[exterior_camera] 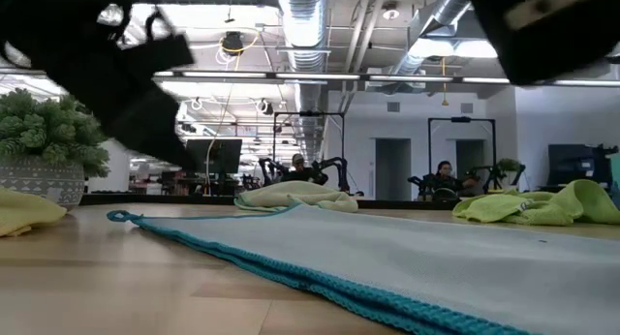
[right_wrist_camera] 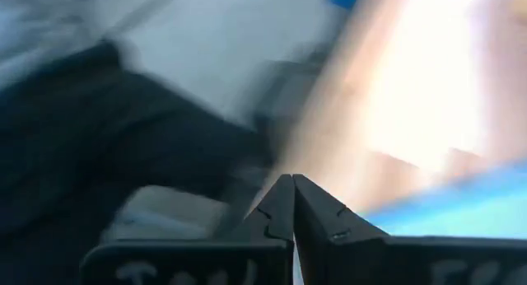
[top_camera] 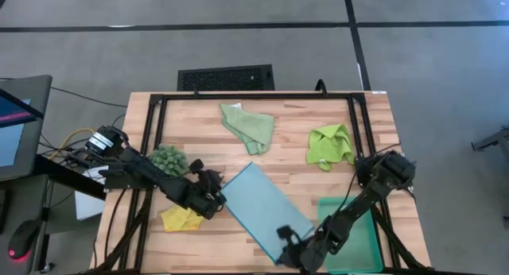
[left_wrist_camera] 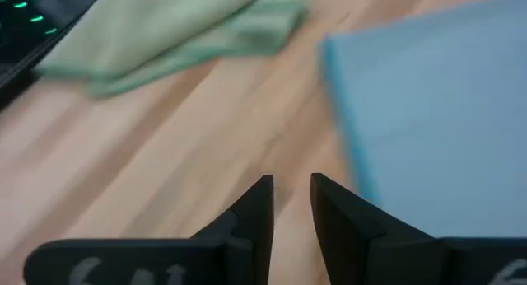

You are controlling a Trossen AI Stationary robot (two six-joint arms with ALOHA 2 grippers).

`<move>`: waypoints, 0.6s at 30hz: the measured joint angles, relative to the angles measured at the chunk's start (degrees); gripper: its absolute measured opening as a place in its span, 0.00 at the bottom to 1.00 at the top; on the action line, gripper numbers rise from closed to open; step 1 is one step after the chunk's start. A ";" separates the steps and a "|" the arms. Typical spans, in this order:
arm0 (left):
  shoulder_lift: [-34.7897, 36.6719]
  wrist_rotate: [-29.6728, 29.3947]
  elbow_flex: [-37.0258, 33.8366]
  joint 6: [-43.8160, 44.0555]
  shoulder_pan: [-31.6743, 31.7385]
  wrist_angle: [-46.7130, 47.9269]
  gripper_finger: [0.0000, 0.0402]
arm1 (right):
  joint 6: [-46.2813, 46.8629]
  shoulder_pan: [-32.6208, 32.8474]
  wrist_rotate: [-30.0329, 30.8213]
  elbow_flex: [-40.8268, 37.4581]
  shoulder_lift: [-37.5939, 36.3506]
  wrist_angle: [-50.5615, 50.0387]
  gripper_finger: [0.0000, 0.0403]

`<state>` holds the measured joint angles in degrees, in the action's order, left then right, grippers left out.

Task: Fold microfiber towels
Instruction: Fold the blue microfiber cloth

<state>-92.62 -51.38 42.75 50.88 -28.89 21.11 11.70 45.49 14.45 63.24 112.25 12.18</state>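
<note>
A light blue towel [top_camera: 262, 210] lies spread flat on the wooden table, one corner pointing to the near edge. My left gripper [left_wrist_camera: 290, 182] hovers just off the towel's left corner, slightly open, with only bare wood between its fingers. My right gripper [right_wrist_camera: 292, 179] is shut above the towel's near corner. A pale sage green towel [top_camera: 248, 125] and a lime green towel [top_camera: 330, 145] lie crumpled at the far side. A yellow towel [top_camera: 181, 219] lies bunched under the left arm. My right gripper is shut on nothing, above the light blue towel near its near corner [top_camera: 277, 242], coming in slanting downward from the table's near right. The towel lies flat on the table.
A dark-green spiky clump [top_camera: 169, 158] in a small pot stands beside the left arm. A teal tray [top_camera: 356, 227] sits at the near right under the right arm. A black frame [top_camera: 254, 96] runs round the tabletop. Bare wood shows between the towels.
</note>
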 joint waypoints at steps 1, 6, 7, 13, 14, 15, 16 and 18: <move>0.00 0.49 0.42 -2.25 -0.03 -3.33 0.19 | 2.04 -0.08 3.68 0.02 -1.28 -1.41 0.05; -1.46 17.78 -0.13 -23.61 0.51 -26.25 0.15 | 14.28 0.51 12.94 0.22 -5.62 -15.57 0.01; -2.56 20.74 -0.32 -27.21 0.49 -29.38 0.14 | 16.22 0.56 12.81 0.15 -5.47 -18.51 0.02; -10.28 32.21 -0.54 -31.07 1.51 -33.43 0.05 | 22.60 -1.10 10.74 0.07 -0.92 -25.20 0.05; -11.04 31.96 -0.27 -30.94 1.58 -32.93 0.03 | 22.66 -1.62 9.86 0.04 -0.40 -25.50 0.05; -11.59 31.09 -0.19 -30.70 1.57 -32.23 0.02 | 22.82 -2.07 8.97 0.05 -0.06 -25.18 0.05; -11.96 29.81 -0.10 -30.46 1.50 -31.30 0.01 | 22.87 -2.54 7.95 0.09 0.24 -24.70 0.04; -11.98 27.95 -0.10 -30.37 1.43 -29.15 0.01 | 22.88 -3.27 5.74 0.11 0.57 -23.78 0.03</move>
<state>-104.60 -23.43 42.65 20.51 -27.46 -8.05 34.58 42.22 20.19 63.35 112.81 -11.60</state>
